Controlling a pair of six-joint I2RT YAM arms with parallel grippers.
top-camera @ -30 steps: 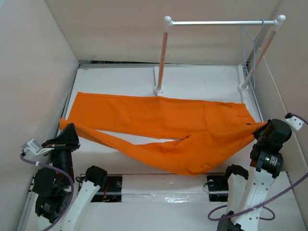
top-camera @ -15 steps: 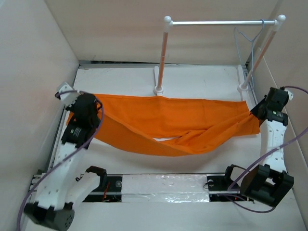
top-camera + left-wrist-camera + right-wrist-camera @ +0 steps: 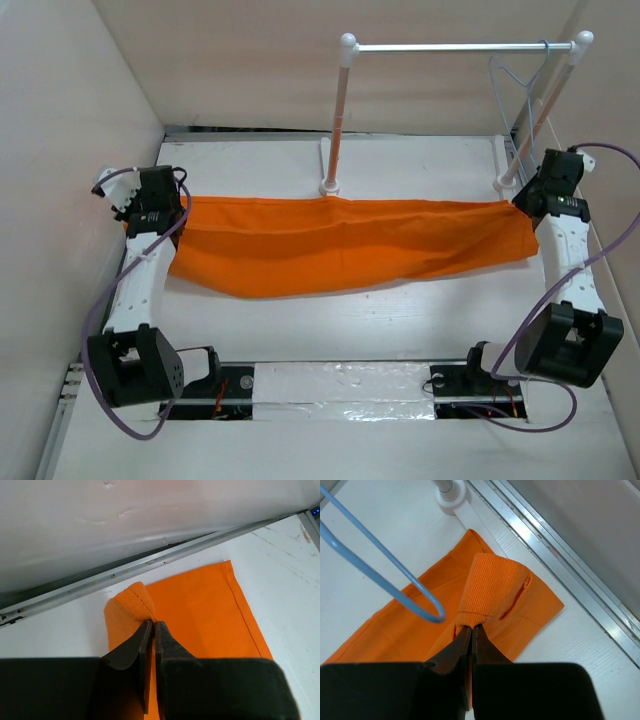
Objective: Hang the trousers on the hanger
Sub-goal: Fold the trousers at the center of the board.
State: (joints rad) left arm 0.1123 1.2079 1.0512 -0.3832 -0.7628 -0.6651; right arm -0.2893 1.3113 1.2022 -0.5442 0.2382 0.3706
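The orange trousers (image 3: 340, 245) lie folded lengthwise in a long band across the table, held at both ends. My left gripper (image 3: 172, 205) is shut on the left end, pinching a fold of cloth (image 3: 135, 602). My right gripper (image 3: 522, 205) is shut on the right, waistband end (image 3: 492, 592). The pale blue hanger (image 3: 515, 85) hangs from the right end of the rack bar; its lower corner (image 3: 395, 585) shows just left of the pinched cloth in the right wrist view.
A white two-post rack with a silver crossbar (image 3: 455, 46) stands at the back, its bases (image 3: 329, 187) (image 3: 508, 183) right behind the trousers. Walls close in on the left, back and right. A metal rail (image 3: 150, 562) runs along the wall.
Both arms have carried the trouser ends away from the near edge toward the back. The trousers went from spread legs to a folded, stretched band.
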